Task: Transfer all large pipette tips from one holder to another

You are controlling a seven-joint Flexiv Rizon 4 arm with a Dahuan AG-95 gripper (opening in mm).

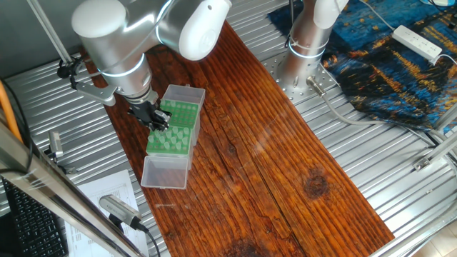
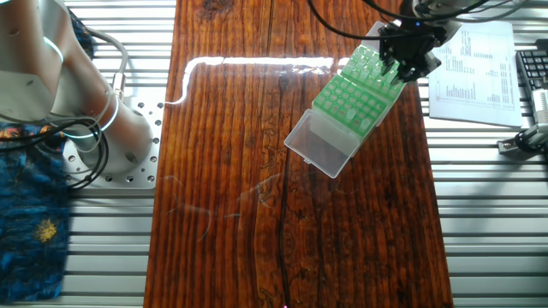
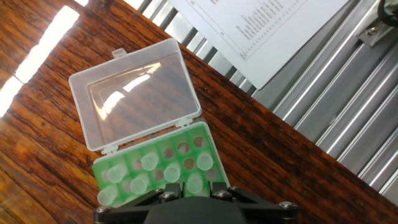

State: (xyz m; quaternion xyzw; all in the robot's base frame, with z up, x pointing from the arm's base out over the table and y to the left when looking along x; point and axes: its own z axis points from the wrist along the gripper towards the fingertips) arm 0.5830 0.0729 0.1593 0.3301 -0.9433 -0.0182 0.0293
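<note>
Hand view is showing the gripper (image 3: 186, 198) hovering over light, slippery, thin-walled pipette tips (image 3: 149, 163) in the green rack (image 3: 208, 144), best pinched gently at the collar; jaw opening is hiding from me.

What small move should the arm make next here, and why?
Probably a short, straight descent. The gripper hangs directly above the green rack, and the hand view shows large pipette tips standing in the holes just ahead of it. Whether it is open or holds a tip cannot be told, so go slowly and check alignment.
</note>
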